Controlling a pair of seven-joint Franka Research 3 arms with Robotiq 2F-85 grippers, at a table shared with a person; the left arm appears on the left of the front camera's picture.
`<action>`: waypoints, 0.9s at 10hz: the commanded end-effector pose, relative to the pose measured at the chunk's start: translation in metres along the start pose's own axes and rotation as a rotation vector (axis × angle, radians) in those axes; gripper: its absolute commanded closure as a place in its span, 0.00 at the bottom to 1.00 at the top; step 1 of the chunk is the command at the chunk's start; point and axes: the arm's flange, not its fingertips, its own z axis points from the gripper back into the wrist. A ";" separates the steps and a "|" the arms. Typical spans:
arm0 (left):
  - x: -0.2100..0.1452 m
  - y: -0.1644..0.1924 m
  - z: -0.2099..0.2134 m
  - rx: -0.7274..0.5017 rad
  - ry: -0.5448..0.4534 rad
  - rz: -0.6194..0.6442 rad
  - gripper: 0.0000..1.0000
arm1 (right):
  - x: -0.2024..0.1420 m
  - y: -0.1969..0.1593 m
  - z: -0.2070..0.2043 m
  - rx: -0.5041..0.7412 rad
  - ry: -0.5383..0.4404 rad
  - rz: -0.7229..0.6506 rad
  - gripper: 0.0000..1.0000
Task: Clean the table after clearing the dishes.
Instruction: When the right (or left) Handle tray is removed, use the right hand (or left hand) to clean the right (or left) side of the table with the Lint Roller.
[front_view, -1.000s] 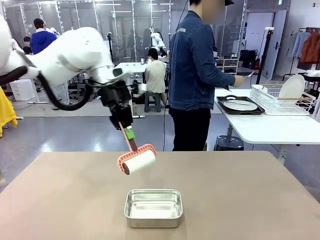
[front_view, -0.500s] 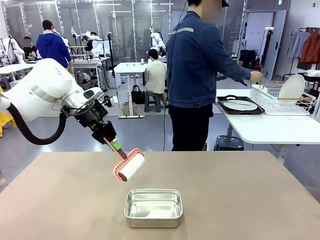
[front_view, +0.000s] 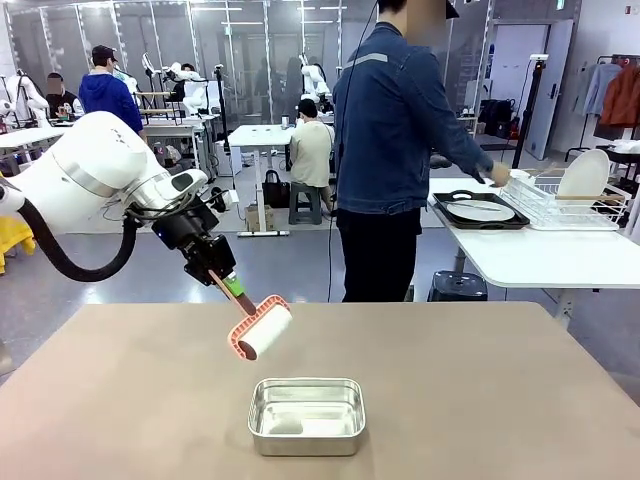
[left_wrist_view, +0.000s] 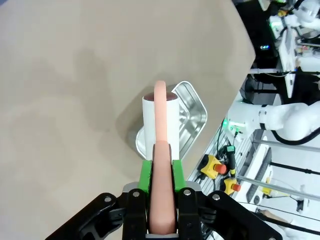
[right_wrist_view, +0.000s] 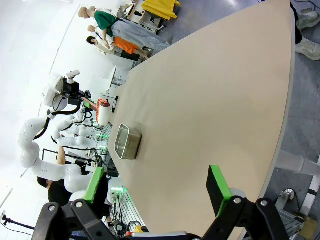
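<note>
Front view: the tan bench carries a small steel pan by its near edge, and no marks are made out on the matte top. Over the last second the white cleaning roller has been swung slightly left and down. It is held above the bench's far-middle, handle clenched in the left end effector, so wiping is judged imminent. The right end effector is left released. A plate on a dark tray rests on the white side bench.

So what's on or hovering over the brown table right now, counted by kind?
Steel pan, resting on the table: 1
Lint roller, held above it in the left pincer: 1
Total: 2
</note>
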 end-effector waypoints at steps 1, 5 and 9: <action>-0.002 0.011 -0.003 -0.009 -0.018 0.034 0.80 | -0.002 0.004 -0.001 0.009 0.000 0.009 0.00; -0.027 0.072 -0.004 0.022 -0.170 0.288 0.80 | -0.002 0.004 -0.001 0.009 0.000 0.009 0.00; -0.048 0.119 -0.025 -0.040 -0.222 0.495 0.80 | -0.002 0.004 -0.001 0.009 0.000 0.009 0.00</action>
